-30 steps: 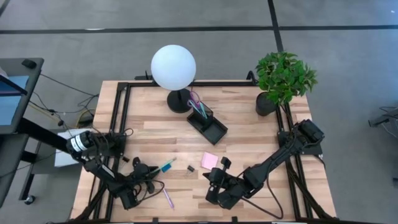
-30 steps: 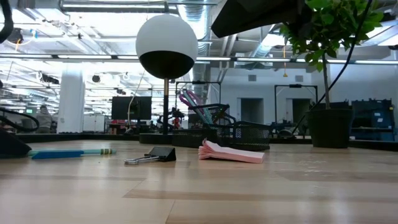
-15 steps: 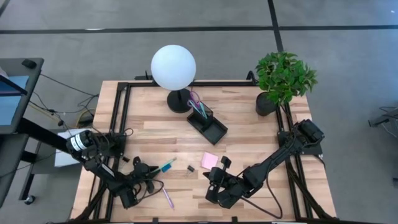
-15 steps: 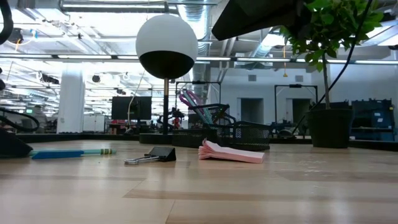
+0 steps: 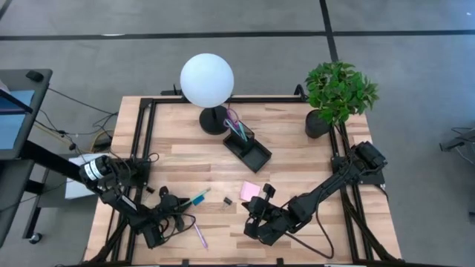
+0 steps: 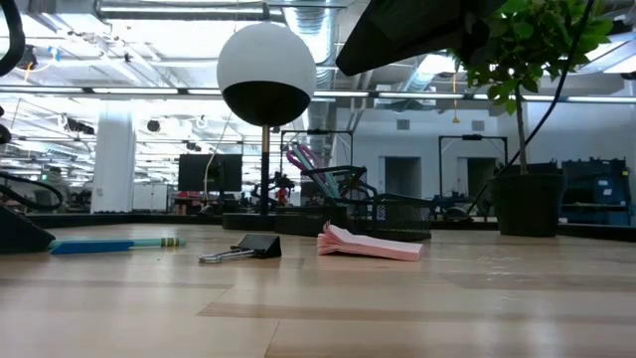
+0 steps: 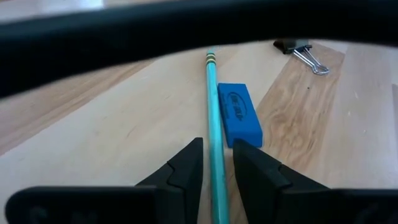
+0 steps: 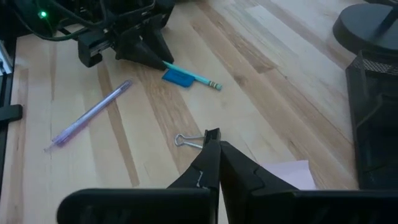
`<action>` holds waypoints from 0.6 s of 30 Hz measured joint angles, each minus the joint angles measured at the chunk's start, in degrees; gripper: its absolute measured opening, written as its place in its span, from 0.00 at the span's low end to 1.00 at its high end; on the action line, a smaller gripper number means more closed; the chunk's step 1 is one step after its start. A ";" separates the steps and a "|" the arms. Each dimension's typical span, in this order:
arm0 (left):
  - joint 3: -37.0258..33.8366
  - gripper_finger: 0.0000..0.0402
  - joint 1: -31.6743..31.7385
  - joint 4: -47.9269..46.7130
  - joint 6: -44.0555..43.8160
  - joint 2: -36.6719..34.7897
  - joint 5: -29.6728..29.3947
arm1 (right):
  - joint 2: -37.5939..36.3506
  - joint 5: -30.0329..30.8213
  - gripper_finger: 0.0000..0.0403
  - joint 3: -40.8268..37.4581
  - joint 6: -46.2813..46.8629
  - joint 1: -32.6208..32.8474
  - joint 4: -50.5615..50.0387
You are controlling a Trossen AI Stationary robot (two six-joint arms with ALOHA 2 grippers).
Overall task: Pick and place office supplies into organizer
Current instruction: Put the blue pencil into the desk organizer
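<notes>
A teal pencil [image 7: 213, 106] lies flat on the wood beside a small blue block [image 7: 239, 113]. My left gripper [image 7: 216, 146] sits low at the near left of the table [image 5: 180, 205], part open around the pencil. My right gripper [image 8: 216, 138] is shut and raised above the table [image 5: 252, 215], close to the black clip [image 8: 194, 140] and the pink sticky pad [image 5: 250, 191]; it touches nothing. A purple pen [image 5: 200, 236] lies near the front edge. The black organizer [image 5: 247, 147] stands farther back, with pens and scissors in its cup. My left gripper has its two fingers part open astride the teal pencil at the blunt end [image 7: 217, 177], away from the banded tip. The fingers come low and nearly level from the table's near left and lie along the pencil. The pencil rests flat on the table.
A white globe lamp [image 5: 207, 80] on a black round base stands behind the organizer. A potted plant [image 5: 338, 93] fills the far right corner. Bare wood lies between the organizer and the loose items.
My right gripper has shifted slightly toward the table's left, staying shut above the wood. The left gripper and the items have not moved.
</notes>
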 joint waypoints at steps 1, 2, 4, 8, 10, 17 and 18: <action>0.00 0.22 0.00 -0.11 0.19 0.00 0.01 | 0.00 0.01 0.00 0.00 0.00 -0.04 0.00; 0.00 0.22 0.00 -0.15 0.25 0.00 0.01 | 0.00 0.02 0.00 0.00 0.02 -0.04 0.00; 0.00 0.22 0.00 -0.17 0.27 0.00 0.01 | 0.00 0.02 0.00 0.00 0.02 0.00 0.02; 0.00 0.22 0.00 -0.35 -2.20 0.01 -0.20 | 1.67 0.11 0.00 0.08 0.81 0.00 1.35; 0.00 0.22 0.02 -0.10 -1.88 0.07 -0.42 | 2.70 -0.24 0.00 -0.09 0.85 -0.02 1.71; -0.01 0.22 0.02 0.03 1.06 0.09 -0.40 | 9.88 -1.29 0.00 -0.09 6.61 -0.41 6.53; -0.03 0.22 0.02 0.36 1.11 0.09 -0.42 | 10.23 -1.06 0.00 -0.09 7.69 -0.37 7.06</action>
